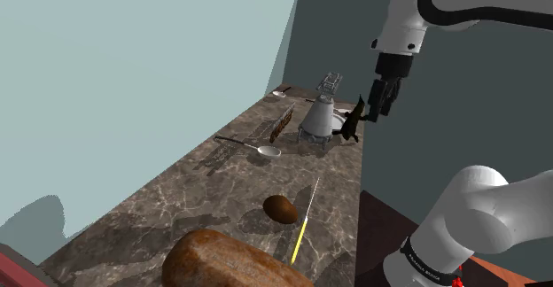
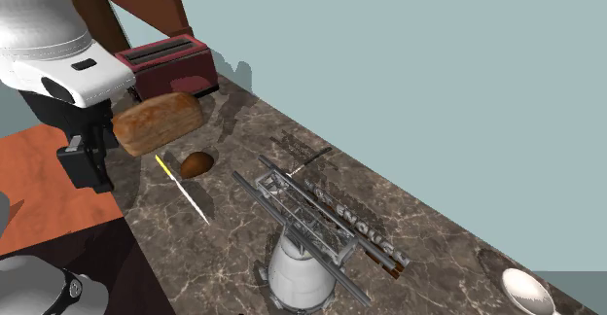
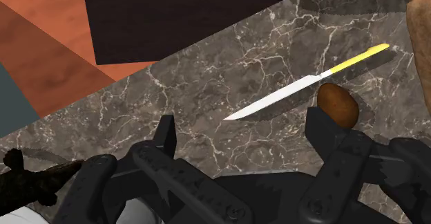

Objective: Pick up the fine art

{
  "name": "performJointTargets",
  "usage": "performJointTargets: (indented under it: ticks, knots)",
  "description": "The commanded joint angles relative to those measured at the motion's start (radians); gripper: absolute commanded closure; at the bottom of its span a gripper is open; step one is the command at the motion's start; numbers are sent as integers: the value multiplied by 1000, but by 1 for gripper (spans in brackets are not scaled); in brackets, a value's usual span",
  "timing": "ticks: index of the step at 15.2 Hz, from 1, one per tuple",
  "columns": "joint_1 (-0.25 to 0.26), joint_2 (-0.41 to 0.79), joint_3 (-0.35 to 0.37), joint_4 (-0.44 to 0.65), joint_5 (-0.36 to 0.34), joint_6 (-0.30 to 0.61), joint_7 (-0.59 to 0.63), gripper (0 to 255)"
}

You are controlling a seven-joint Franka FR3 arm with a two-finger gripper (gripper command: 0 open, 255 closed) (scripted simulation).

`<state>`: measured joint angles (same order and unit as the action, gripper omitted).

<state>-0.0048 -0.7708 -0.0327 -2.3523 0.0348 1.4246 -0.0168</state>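
The fine art (image 1: 354, 120) is a small dark, mottled figure standing at the counter's edge, beside a grey-white bell-shaped vessel (image 1: 320, 117). My black gripper (image 1: 378, 112) hangs just above it, toward the shoulder view's right. In the wrist view the figure (image 3: 31, 178) lies outside my left finger (image 3: 166, 134), not between the fingers. The gripper (image 3: 243, 129) is open and holds nothing. It also appears under the white arm in the second exterior view, gripper (image 2: 86, 175).
On the marble counter (image 1: 204, 197) lie a yellow-handled knife (image 3: 311, 81), a brown oval lump (image 3: 337, 104), a bread loaf (image 1: 230, 260), a spoon (image 1: 264, 151), a dark perforated strip (image 1: 282, 121) and a wire rack (image 2: 311, 214). A red toaster (image 2: 167, 65) stands beyond the loaf.
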Motion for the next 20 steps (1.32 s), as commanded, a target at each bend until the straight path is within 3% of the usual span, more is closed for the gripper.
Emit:
performJointTargets:
  ticks: [1, 10, 20]
  knots:
    - [0, 0, 0, 0, 0, 0, 0, 0]
    - [-61, 268, 84, 41, 59, 283, 277, 0]
    - [-125, 607, 123, 205, 45, 516, 569, 0]
